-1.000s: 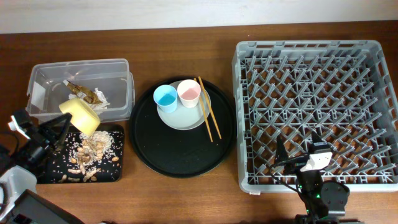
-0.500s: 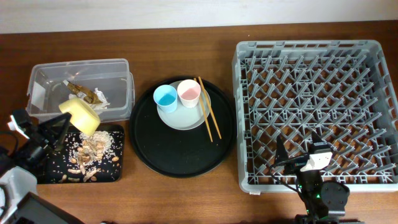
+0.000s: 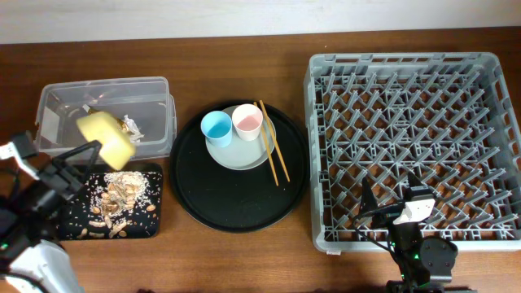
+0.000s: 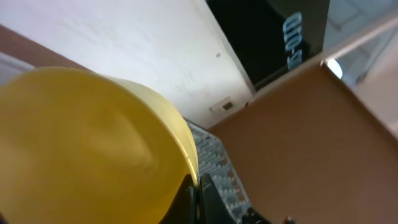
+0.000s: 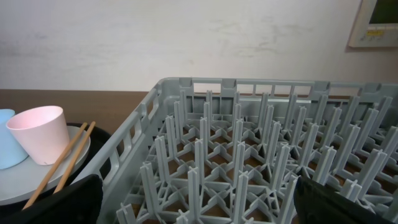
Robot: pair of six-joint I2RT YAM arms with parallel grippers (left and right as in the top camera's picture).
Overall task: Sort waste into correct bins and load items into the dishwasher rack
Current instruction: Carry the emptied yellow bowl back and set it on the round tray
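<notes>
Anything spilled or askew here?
No spill: the scraps lie inside the flat tray. The only oddity is the bowl, held tipped on its side by the left gripper over the tub's near edge.

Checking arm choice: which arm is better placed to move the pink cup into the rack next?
Right, probably: the right pincer is open and empty by the dishwasher rack, while the left pincer is shut on the yellow bowl.
</notes>
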